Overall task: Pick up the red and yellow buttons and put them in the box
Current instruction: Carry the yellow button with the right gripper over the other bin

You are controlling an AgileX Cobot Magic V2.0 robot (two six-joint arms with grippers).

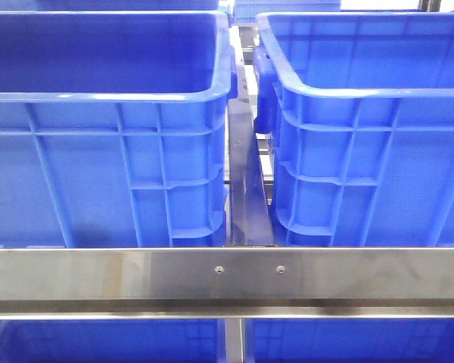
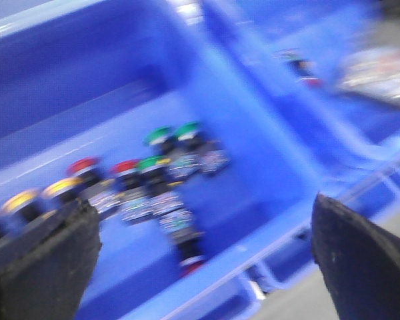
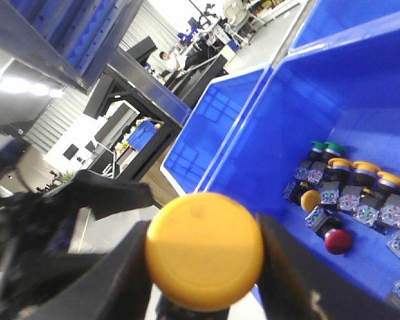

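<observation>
So your right gripper (image 3: 207, 293) is pinching a yellow button (image 3: 204, 250) above the blue crate (image 3: 280, 133) holding loose red, yellow and green buttons (image 3: 350, 190), its delivery pending, while your left gripper (image 2: 203, 260) hangs spread over another button pile (image 2: 140, 183).

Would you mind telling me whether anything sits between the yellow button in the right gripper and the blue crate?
Nothing visible does. The right gripper holds the yellow button outside the blue crate, whose open top looks unobstructed.
</observation>
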